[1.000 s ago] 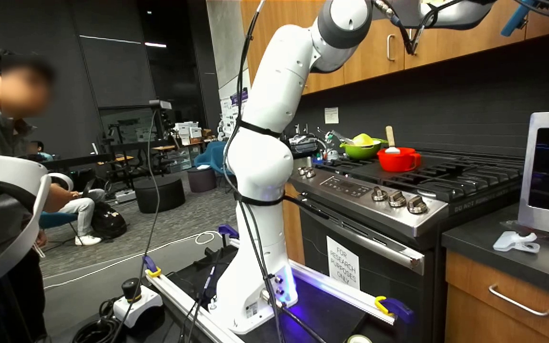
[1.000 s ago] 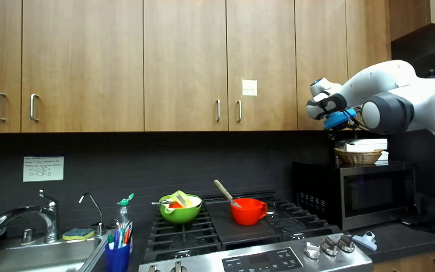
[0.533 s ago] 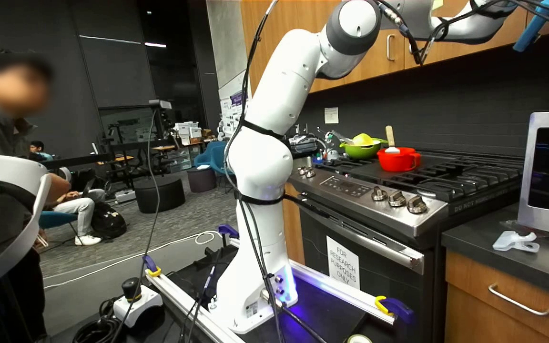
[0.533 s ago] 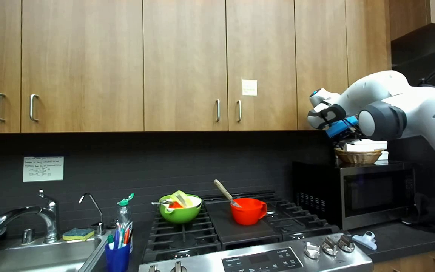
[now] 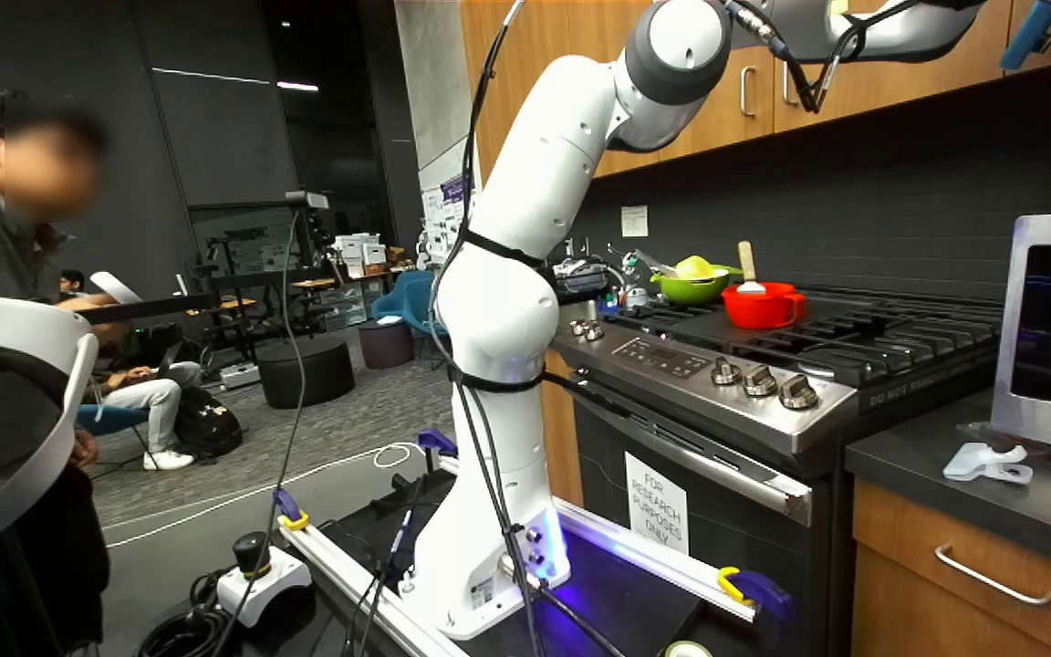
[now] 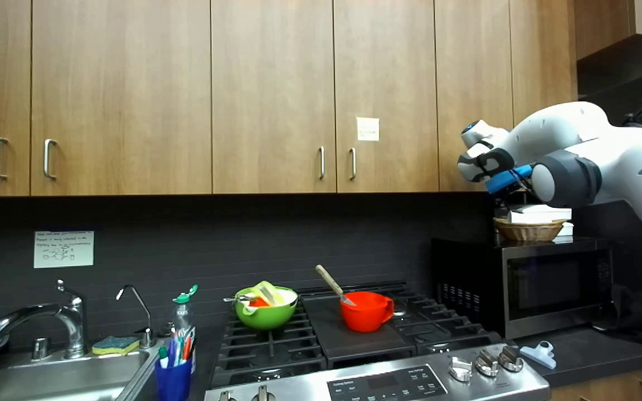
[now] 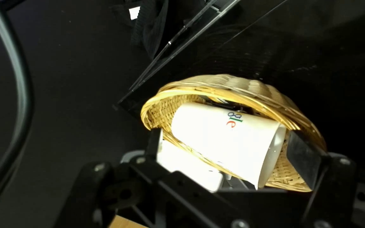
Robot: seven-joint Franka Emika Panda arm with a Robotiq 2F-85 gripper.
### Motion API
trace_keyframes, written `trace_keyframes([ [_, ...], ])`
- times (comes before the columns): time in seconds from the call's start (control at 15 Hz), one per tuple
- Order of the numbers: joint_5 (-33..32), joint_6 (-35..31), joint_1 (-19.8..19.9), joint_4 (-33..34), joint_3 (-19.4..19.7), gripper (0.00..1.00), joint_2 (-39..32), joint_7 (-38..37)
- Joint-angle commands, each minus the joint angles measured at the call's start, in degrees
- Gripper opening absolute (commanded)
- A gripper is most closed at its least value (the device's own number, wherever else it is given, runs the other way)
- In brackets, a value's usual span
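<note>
Gripper [image 7: 225,136] was held just above the wicker basket [image 7: 233,83], fingers [image 7: 303,158] spread wide, nothing grasped; no contact was made out. Inside, a white cup [image 7: 217,136] was laid on its side, mouth seemingly lapped over the rim, presumably because its length was not quite accommodated; rolling was probably checked by the woven walls. The basket was set near a corner of the top of the microwave [image 6: 555,284], just beside white boxes [image 6: 541,214], perhaps stowed there to save room below. On the stove [image 6: 298,390], a spatula [image 6: 329,279] was stood at a red pot [image 6: 365,312], apparently propped by its rim.
</note>
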State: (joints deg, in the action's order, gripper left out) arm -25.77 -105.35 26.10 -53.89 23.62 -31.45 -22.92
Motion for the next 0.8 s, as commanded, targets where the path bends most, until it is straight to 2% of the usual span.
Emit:
trace_keyframes([
  [0.0, 0.2, 0.2, 0.0, 0.3, 0.0, 1.00, 0.0, -0.2],
  [0.33, 0.2, 0.5, 0.0, 0.6, -0.1, 1.00, -0.2, -0.4],
  [0.6, -0.8, 0.6, -1.9, 1.4, 0.1, 1.00, -0.3, -3.2],
  [0.73, -0.8, -1.4, -2.4, 1.9, 0.0, 1.00, -0.7, -4.5],
])
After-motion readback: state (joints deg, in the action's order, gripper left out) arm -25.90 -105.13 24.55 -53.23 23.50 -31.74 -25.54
